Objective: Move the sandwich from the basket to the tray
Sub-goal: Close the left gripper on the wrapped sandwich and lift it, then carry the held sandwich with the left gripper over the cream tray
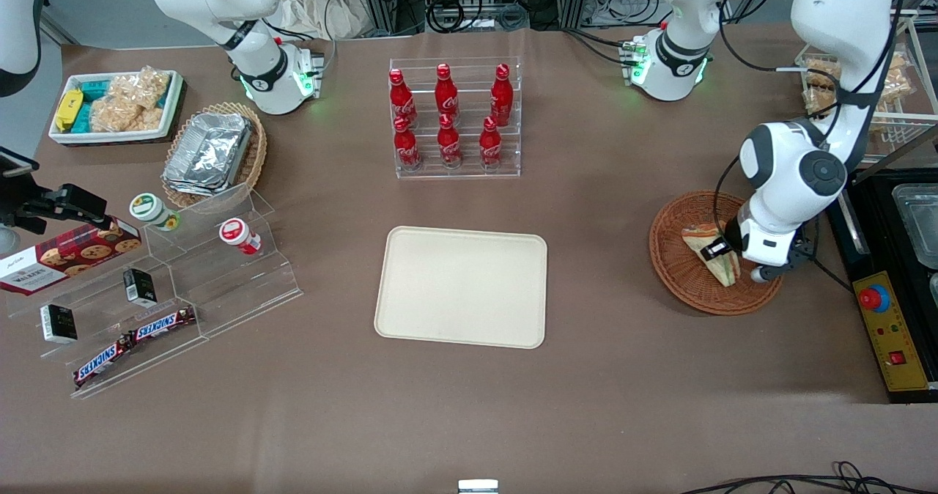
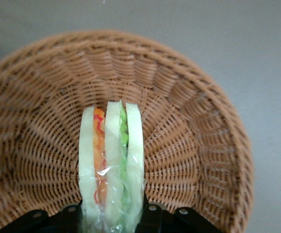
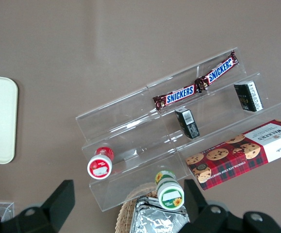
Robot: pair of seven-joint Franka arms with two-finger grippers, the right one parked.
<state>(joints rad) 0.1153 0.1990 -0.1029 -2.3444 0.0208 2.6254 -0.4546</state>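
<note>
Basket (image 1: 678, 259): round reddish-brown wicker, toward the working arm's end of the table, well apart from the tray. Sandwich (image 2: 112, 160): clear-wrapped wedge, pale bread with orange-red and green layers, inside the basket, standing on edge. Gripper (image 2: 112, 221): lowered into the basket, fingers (image 2: 152, 218) pinching the sandwich from either side. Tray (image 1: 462, 286): cream-beige, rounded corners, flat on the brown table, nearer the front camera than the rack of red bottles (image 1: 448, 119).
</note>
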